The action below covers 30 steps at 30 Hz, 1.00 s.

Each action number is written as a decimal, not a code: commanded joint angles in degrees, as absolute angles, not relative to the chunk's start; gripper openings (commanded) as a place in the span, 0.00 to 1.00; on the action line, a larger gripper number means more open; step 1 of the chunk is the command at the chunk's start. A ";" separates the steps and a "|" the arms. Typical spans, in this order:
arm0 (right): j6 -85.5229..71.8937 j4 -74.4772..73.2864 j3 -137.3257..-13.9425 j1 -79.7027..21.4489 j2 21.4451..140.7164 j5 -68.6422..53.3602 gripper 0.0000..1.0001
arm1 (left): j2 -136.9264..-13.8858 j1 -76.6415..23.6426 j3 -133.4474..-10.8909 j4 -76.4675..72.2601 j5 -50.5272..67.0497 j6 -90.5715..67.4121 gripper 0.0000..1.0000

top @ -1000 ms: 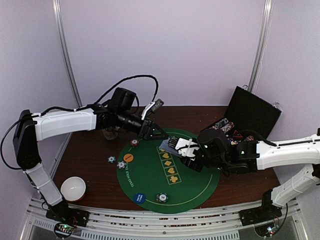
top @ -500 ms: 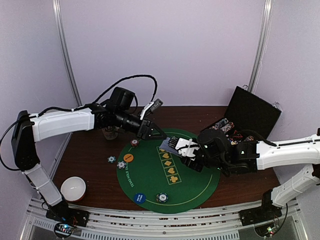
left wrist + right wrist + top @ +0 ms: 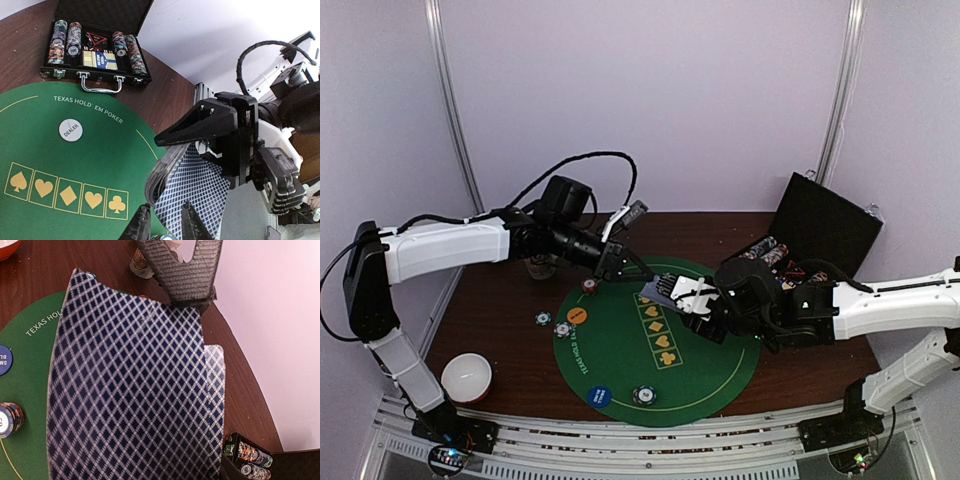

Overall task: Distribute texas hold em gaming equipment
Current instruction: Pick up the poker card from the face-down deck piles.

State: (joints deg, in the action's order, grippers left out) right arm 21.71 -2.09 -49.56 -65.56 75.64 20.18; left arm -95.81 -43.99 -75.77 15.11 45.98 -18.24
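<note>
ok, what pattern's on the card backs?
Cards: navy-and-white diamond lattice backs; clearest in right wrist view.

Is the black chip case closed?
No, the black case lies with its lid raised, rows of chips showing inside, in the left wrist view.

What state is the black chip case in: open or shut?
Open. The black case's lid stands raised, and chip stacks and a card box show inside.

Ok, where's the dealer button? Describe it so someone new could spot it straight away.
Find the round green mat in the left wrist view. Between its white TEXAS HOLD'EM POKER lettering and the row of yellow suit boxes lies the dealer button. It is the one white disc there, printed DEALER, unlike the striped chips stacked in the black case beyond.
</note>
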 commanded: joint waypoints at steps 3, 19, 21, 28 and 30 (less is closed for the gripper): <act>22.39 -2.51 -50.17 -65.84 75.06 21.76 0.48 | -96.61 -44.30 -76.54 16.28 45.34 -17.05 0.29; 22.94 -2.38 -50.30 -65.87 75.63 22.99 0.47 | -96.56 -44.31 -77.04 15.83 51.45 -17.40 0.31; 22.94 -2.37 -50.30 -65.87 75.74 23.02 0.47 | -96.38 -44.30 -76.70 14.59 52.16 -18.04 0.27; 22.85 -2.59 -50.22 -65.84 75.90 23.34 0.47 | -96.38 -44.30 -76.47 13.49 52.18 -18.07 0.00; 22.85 -2.64 -50.17 -65.85 75.72 23.38 0.47 | -96.18 -44.30 -76.42 13.46 51.06 -17.89 0.00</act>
